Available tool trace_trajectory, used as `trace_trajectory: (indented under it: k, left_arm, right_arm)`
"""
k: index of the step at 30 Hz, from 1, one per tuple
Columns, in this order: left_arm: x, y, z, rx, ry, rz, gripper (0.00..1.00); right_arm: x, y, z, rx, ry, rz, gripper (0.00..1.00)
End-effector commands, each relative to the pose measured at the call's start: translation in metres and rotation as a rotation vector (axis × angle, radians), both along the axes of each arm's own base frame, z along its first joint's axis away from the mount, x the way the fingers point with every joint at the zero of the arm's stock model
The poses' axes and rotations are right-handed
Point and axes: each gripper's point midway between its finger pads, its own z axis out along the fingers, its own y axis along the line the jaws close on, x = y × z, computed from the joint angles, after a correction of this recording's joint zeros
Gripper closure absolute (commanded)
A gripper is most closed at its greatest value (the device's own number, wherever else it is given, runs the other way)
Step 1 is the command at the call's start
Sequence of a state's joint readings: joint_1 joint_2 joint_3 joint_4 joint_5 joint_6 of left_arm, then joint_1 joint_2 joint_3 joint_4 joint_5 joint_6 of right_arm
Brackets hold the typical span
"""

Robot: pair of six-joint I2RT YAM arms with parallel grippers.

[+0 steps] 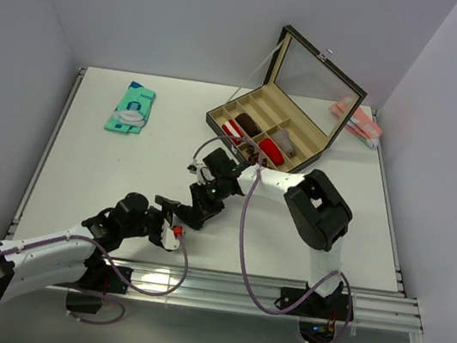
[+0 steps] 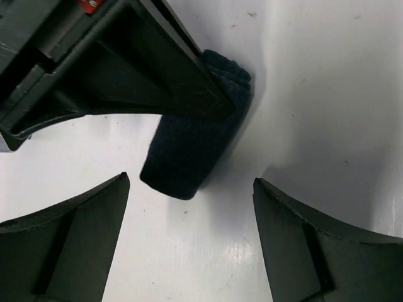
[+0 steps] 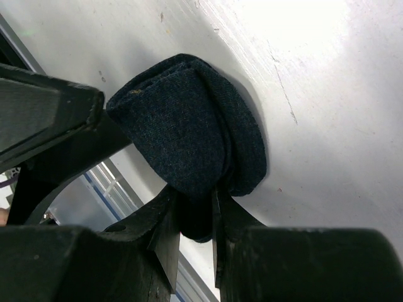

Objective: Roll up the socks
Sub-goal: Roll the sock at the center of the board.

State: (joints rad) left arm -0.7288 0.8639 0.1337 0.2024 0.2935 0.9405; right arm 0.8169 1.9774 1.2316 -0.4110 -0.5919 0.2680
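A navy blue sock [image 3: 189, 145], partly rolled into a stubby roll, lies on the white table. My right gripper [image 3: 195, 201] is shut on its near end. In the left wrist view the sock [image 2: 189, 151] lies just ahead of my left gripper [image 2: 191, 181], which is open and empty, with a right finger [image 2: 145, 69] lying across the sock's top. In the top view both grippers meet at the table's front middle, the left gripper [image 1: 172, 211] beside the right gripper [image 1: 203, 205]. The sock is hidden under them there.
An open compartment box [image 1: 219, 121] with a raised lid [image 1: 314, 72] stands at the back right. It holds a red roll [image 1: 271, 152], a striped roll [image 1: 233, 129] and a dark brown roll [image 1: 249, 125]. A teal packet [image 1: 131, 107] lies back left. A pink item [image 1: 354, 120] lies to the right of the box.
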Motion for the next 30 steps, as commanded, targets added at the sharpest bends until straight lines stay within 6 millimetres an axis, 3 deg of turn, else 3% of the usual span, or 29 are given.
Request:
trace_trajectory:
  k: [1,8,15,19,24,30]
  left_arm:
    - [0.005,-0.010,0.015,-0.043,-0.072,-0.031,0.16]
    - [0.004,-0.025,0.019,-0.071,-0.073,-0.063,0.18]
    - [-0.003,-0.035,0.014,-0.058,-0.045,-0.117,0.28]
    - [0.004,-0.042,0.018,-0.061,-0.027,-0.098,0.28]
    - [0.011,-0.049,0.015,-0.015,0.026,-0.097,0.32]
    - [0.000,-0.047,-0.001,0.078,0.122,-0.144,0.38]
  right_arm:
    - [-0.011,-0.072,-0.067,-0.334,0.024,-0.010,1.00]
    - [-0.011,-0.075,-0.070,-0.333,0.043,-0.015,1.00]
    - [-0.009,-0.073,-0.068,-0.321,0.043,-0.017,1.00]
    - [-0.011,-0.074,-0.067,-0.316,0.046,-0.010,1.00]
    - [-0.013,-0.075,-0.064,-0.307,0.045,-0.007,1.00]
    - [-0.016,-0.079,-0.062,-0.299,0.049,-0.004,1.00]
